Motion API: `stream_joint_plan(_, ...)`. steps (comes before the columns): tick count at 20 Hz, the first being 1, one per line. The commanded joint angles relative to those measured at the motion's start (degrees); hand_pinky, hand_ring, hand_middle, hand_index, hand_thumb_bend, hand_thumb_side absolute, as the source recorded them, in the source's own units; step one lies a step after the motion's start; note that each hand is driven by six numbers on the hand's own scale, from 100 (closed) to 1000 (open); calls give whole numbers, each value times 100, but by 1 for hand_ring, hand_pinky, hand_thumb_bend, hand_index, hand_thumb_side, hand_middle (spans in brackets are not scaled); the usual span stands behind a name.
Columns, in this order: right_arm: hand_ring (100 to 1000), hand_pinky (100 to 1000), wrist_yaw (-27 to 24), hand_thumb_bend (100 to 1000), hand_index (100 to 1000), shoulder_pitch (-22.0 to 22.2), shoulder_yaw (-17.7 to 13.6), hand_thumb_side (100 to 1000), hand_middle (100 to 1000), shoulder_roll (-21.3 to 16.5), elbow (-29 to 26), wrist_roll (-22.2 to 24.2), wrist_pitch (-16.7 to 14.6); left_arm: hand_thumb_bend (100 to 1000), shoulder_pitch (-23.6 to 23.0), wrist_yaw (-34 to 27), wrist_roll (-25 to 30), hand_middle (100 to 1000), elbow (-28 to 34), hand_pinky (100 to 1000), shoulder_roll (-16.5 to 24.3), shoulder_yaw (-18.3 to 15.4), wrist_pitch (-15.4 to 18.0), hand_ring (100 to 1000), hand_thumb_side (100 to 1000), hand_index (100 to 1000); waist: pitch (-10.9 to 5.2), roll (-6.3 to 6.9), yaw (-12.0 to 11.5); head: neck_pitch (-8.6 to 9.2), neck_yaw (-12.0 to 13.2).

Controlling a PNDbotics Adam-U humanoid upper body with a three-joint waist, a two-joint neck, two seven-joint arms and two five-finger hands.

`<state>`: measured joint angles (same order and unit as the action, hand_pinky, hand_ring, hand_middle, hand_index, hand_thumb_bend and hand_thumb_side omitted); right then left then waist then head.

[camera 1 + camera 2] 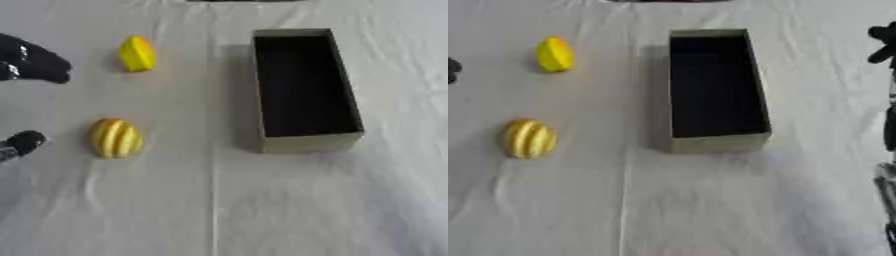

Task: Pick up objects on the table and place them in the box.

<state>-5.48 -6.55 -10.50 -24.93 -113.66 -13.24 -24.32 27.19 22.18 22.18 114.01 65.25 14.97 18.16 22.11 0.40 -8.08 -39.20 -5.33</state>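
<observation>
Left robot hand (33, 64), fingers wide open and empty, at the tabletop's (219, 210) far left, nearest the ribbed fruit just right; yellow fruit farther, box (350, 90) rightward.

A wrinkled white cloth (262, 210) covers the table.

I see a white cloth (219, 210) covering the whole table, wrinkled all over. One long straight crease (213, 190) runs from the near edge up toward the far side, a bit left of centre in the left eye view. Heavier folds sit near the bottom left. A thin dark strip (667, 1) shows at the far edge; I can't tell what it is.
</observation>
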Motion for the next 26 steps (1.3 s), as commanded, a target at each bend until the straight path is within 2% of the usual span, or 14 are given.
stream_joint_plan(1,740,886,-23,100,708,-45,-21,590,426,-92,-93,16,23,386,-87,274,269,843,58,900,253,14,-192,901,296,908,-93,20,11,28,37)
stream_joint_plan(3,740,886,-31,100,708,-54,-17,591,425,-79,-93,20,45,407,-147,369,356,841,58,898,236,57,-327,901,311,907,-93,27,18,29,44)
stream_joint_plan(4,739,886,-35,100,707,-57,-14,592,424,-72,-93,25,55,442,-153,428,393,838,58,893,222,78,-381,899,269,905,-94,27,23,29,45)
stream_joint_plan(8,739,886,-48,100,706,-65,-8,592,422,-48,-93,41,71,490,-100,718,582,832,3,886,110,218,-654,896,147,898,-97,22,47,34,85)
stream_joint_plan(13,738,887,-62,100,704,-73,2,594,418,-11,-93,65,103,494,152,962,743,837,-478,884,-186,461,-865,897,126,908,-85,17,77,11,107)
stream_joint_plan(20,737,887,-78,100,704,-93,2,595,417,32,-93,80,140,469,500,1220,932,837,-1237,883,-614,771,-803,896,159,905,-69,15,115,4,125)
stream_joint_plan(26,737,888,-99,100,703,-107,15,597,413,67,-93,101,179,402,676,1145,970,840,-1460,876,-854,878,-689,890,112,907,-61,13,124,15,122)
